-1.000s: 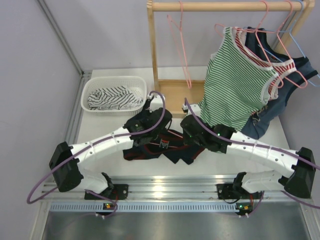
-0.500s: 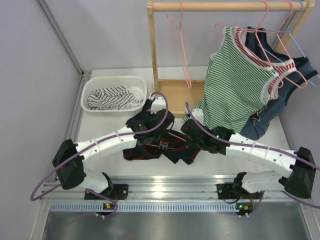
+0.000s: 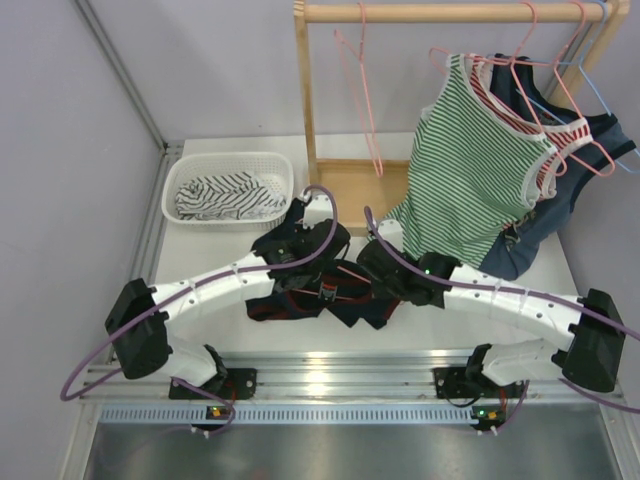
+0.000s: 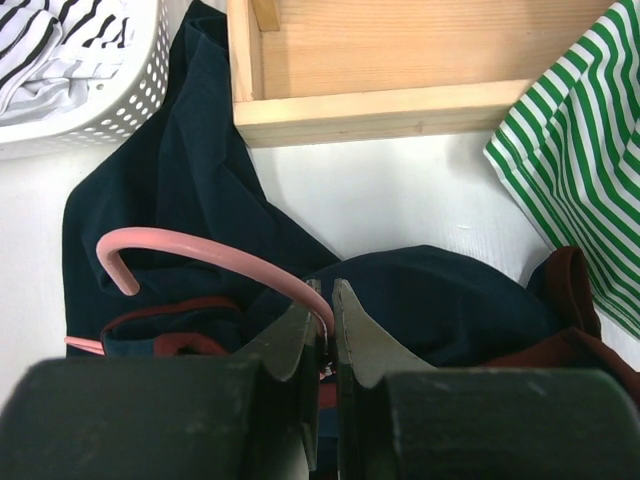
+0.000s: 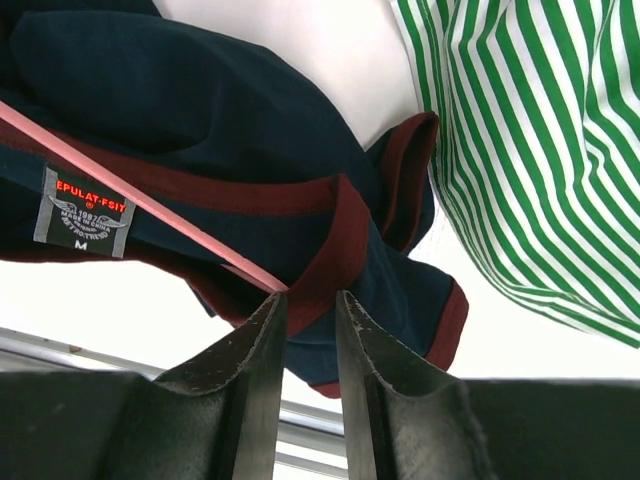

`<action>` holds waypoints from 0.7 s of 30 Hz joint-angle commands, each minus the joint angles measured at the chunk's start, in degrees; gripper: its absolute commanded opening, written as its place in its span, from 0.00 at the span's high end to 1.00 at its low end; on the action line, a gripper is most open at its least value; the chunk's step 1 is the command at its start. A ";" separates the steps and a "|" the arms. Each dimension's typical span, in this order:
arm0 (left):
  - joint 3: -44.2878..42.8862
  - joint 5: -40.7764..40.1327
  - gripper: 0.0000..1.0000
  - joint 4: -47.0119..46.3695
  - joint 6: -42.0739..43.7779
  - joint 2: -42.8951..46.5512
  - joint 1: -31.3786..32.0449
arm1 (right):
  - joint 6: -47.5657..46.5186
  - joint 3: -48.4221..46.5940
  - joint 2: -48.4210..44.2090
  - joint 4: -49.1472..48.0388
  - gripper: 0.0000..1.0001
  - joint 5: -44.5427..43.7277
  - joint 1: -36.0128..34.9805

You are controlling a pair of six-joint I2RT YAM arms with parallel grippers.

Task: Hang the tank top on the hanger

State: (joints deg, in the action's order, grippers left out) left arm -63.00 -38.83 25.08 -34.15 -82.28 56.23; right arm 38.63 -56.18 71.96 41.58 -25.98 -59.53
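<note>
The dark navy tank top [image 3: 352,306] with maroon trim lies crumpled on the table between both arms. In the left wrist view it [image 4: 440,300] spreads under the pink hanger [image 4: 200,250], whose hook curves left. My left gripper [image 4: 327,290] is shut on the hanger's wire neck. In the right wrist view the tank top [image 5: 200,90] shows its label and a maroon edge, and the hanger's wire [image 5: 130,200] crosses it. My right gripper [image 5: 310,297] stands slightly open at that maroon edge, gripping nothing.
A white basket [image 3: 228,157] with striped cloth sits at back left. A wooden rack [image 3: 305,90] with a tray base [image 3: 345,185] stands behind. A green striped top [image 3: 470,170], a navy top [image 3: 520,250] and a bare pink hanger [image 3: 365,100] hang from the rack.
My right gripper has parted its jaws from shut and come down slightly over the cloth. The left gripper keeps its hold on the hanger.
</note>
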 commanded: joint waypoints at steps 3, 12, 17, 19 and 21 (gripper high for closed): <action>-3.00 0.60 1.00 -0.82 -0.13 -0.95 0.99 | -0.57 -2.18 -0.25 -0.54 0.85 -0.83 -0.94; -5.11 0.86 1.00 -0.82 0.14 -2.09 1.78 | -1.28 -4.02 -0.25 -0.98 1.00 -0.65 -0.94; -6.17 0.95 1.00 -0.91 0.22 -2.71 2.31 | -2.33 -3.68 -2.09 -3.77 0.99 -0.30 -1.03; -6.43 0.95 1.00 -0.82 0.31 -2.62 2.31 | -3.82 -2.88 -3.75 -5.19 0.95 0.92 -0.94; -6.61 0.69 1.00 -0.74 0.49 -2.45 2.57 | -5.23 -2.35 -5.07 -7.30 0.92 1.80 -0.94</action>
State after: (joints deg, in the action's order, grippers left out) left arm -66.89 -38.17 25.76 -33.89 -84.95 58.30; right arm 36.10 -57.80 70.43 38.96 -25.34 -59.53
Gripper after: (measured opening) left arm 0.102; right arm 0.072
